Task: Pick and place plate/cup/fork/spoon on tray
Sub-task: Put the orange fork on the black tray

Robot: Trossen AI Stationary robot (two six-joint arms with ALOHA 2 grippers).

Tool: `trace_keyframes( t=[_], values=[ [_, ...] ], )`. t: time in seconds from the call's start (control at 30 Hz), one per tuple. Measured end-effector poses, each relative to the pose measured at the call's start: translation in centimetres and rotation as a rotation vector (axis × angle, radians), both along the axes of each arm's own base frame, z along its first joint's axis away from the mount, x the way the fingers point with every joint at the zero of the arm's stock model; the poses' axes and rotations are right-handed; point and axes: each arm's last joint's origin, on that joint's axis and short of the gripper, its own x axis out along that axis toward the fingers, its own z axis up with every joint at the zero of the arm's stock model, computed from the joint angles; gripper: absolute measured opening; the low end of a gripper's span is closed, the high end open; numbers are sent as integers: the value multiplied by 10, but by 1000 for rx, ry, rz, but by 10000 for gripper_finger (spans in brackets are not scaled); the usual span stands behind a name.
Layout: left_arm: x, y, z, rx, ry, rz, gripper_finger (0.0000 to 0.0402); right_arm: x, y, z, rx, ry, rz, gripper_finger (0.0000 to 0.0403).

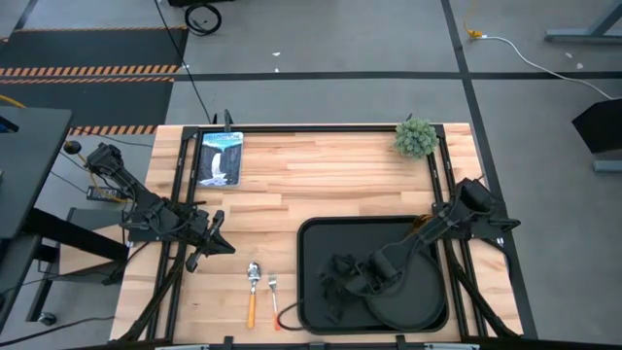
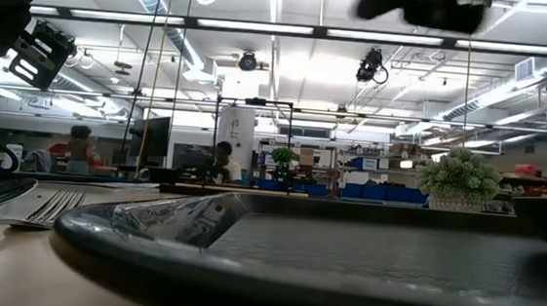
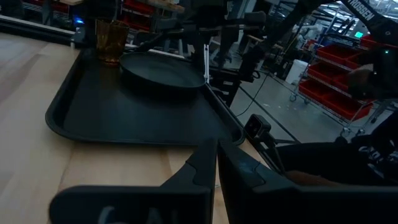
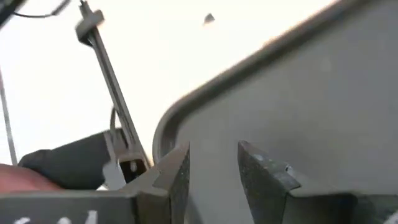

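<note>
Grey concrete floor (image 1: 369, 39) crossed by dark tape lines. Orange-black hazard stripes (image 1: 92, 70) on dark mat, far left. White cable (image 1: 530, 51) trailing across floor at right. Wood-plank table (image 1: 321, 170). Low view: ceiling strip lights (image 2: 264, 27), ducts, white column (image 2: 235, 132), blue bins (image 2: 378, 192), two people (image 2: 219, 159) far off. Left wrist view: red storage shelves (image 3: 339, 81).

Even overhead light on table (image 1: 321, 175); ceiling strips glare at 12 o'clock; tray (image 2: 246, 258) rim blurred; right wrist overexposed.
</note>
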Motion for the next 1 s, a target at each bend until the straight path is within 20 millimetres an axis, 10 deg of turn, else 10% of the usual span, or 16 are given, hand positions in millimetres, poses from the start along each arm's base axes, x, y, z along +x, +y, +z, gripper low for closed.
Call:
trace_keyframes(
  t=[0.57, 1.0],
  values=[
    [0, 0, 0, 1, 1, 0, 23, 19, -52, 4, -379, -11, 324, 139],
    [1, 4, 11, -6, -108, 141, 23, -33, -99, 89, -611, -79, 254, 135]
  ],
)
